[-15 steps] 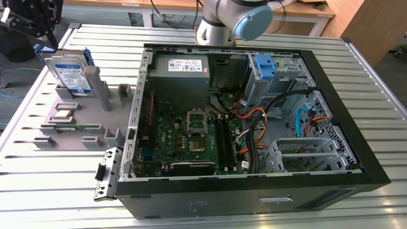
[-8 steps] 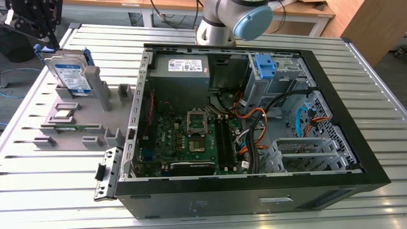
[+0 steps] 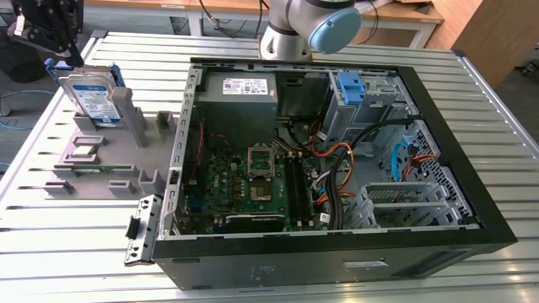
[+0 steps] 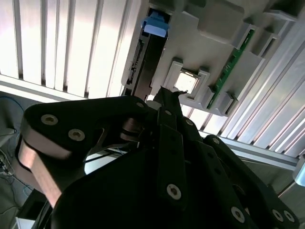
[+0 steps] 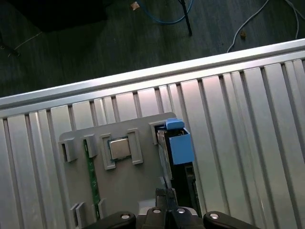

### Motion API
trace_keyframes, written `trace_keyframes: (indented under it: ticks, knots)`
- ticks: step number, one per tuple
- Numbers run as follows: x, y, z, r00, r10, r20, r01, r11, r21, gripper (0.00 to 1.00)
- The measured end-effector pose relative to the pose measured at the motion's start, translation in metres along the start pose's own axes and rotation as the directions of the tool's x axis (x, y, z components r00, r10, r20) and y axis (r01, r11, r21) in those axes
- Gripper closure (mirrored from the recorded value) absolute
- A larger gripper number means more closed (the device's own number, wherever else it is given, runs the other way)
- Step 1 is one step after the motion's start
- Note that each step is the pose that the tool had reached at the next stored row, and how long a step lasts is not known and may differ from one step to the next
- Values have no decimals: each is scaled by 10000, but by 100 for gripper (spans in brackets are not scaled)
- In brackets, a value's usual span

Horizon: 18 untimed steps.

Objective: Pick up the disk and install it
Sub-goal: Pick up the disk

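Observation:
The disk (image 3: 88,95) stands on edge in a slot of the grey holder (image 3: 101,136) at the exterior view's left, its white-and-blue label facing the camera and blue rails along its sides. My gripper (image 3: 59,47) hangs just above and behind its top edge, apart from it. In the first wrist view the disk (image 5: 178,148) shows edge-on with its blue rail, right beyond my gripper (image 5: 165,194), whose fingers are shut with nothing between them. The second wrist view has the disk's dark edge (image 4: 145,62) past the closed fingertips (image 4: 164,93).
The grey holder also carries a processor chip (image 3: 84,151) and a memory stick (image 3: 93,168). An open computer case (image 3: 471,189) lies at centre, with a blue bracket (image 3: 349,88) in its drive bay and a grey power supply (image 3: 240,88). The arm's base (image 3: 303,28) rises behind it.

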State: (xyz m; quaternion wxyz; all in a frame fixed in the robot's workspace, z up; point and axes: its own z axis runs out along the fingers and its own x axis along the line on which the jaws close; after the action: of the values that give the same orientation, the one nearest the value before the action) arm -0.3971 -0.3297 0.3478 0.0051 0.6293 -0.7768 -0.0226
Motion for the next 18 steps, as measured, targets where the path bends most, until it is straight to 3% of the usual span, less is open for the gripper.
trace_keyframes:
  ticks: [6,8,11,18]
  knots:
    - [-31,7,13,9996,-285,42,285,9996,62,89]
    - [-32,7,17,9988,-476,137,475,9989,40,89]
    - [-32,6,21,9967,-732,345,732,9973,1,89]
    - [-31,7,33,9965,-755,349,756,9971,-2,89]
